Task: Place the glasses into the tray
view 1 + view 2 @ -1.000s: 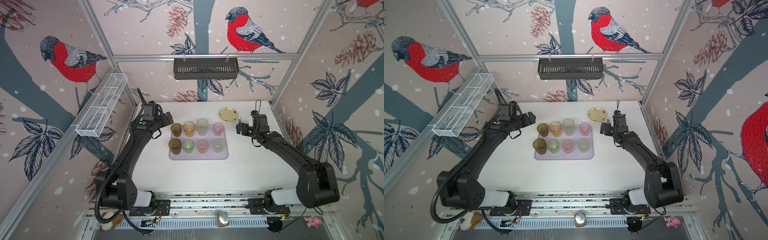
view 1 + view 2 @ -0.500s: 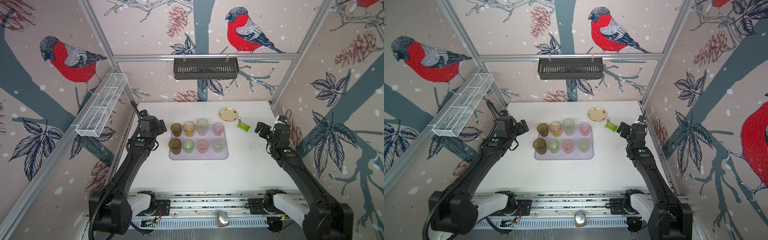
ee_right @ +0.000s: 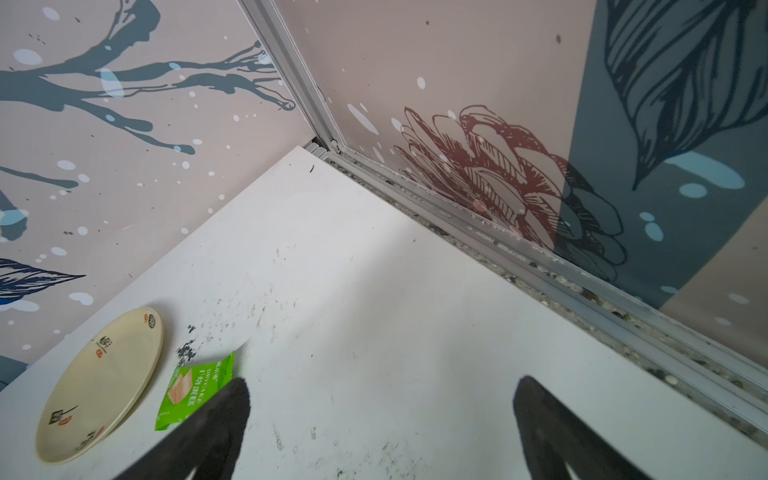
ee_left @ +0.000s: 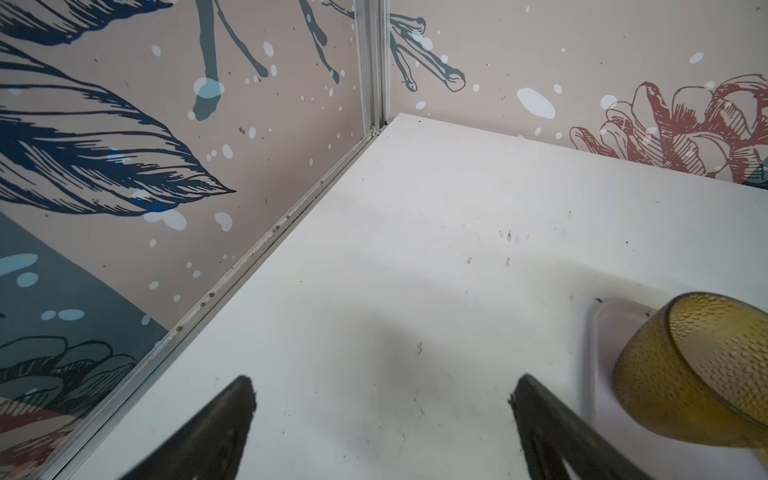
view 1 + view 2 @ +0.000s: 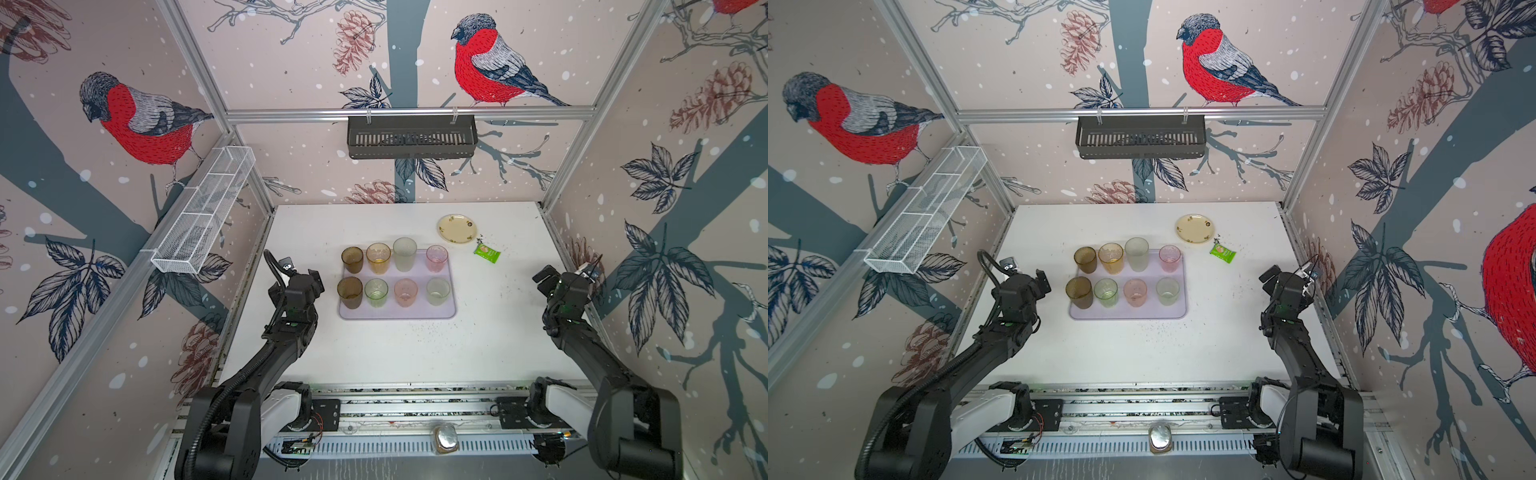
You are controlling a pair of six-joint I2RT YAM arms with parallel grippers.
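Note:
Several tinted glasses stand upright in two rows on the pale lilac tray (image 5: 398, 314) (image 5: 1129, 314) in both top views: a brown glass (image 5: 352, 259), an amber one (image 5: 378, 257), a pale clear one (image 5: 404, 253) and a pink one (image 5: 436, 258) behind; brown (image 5: 350, 292), green (image 5: 376, 292), pink (image 5: 405, 289) and pale clear (image 5: 438, 291) in front. My left gripper (image 5: 315, 277) (image 4: 382, 399) hangs open just left of the tray, nothing between its fingers; a brown glass (image 4: 698, 374) on a tray corner (image 4: 602, 328) shows beside it. My right gripper (image 5: 543, 276) (image 3: 380, 399) is open and empty near the right wall.
A cream plate (image 5: 456, 228) (image 3: 99, 382) and a green snack packet (image 5: 487, 253) (image 3: 195, 390) lie behind and to the right of the tray. A black slotted basket (image 5: 411, 137) hangs on the back wall, a white wire basket (image 5: 203, 216) on the left wall.
Both arms have drawn back toward the front. The left gripper moved from the tray's far left corner to its left side; the right one swung out to the right wall.

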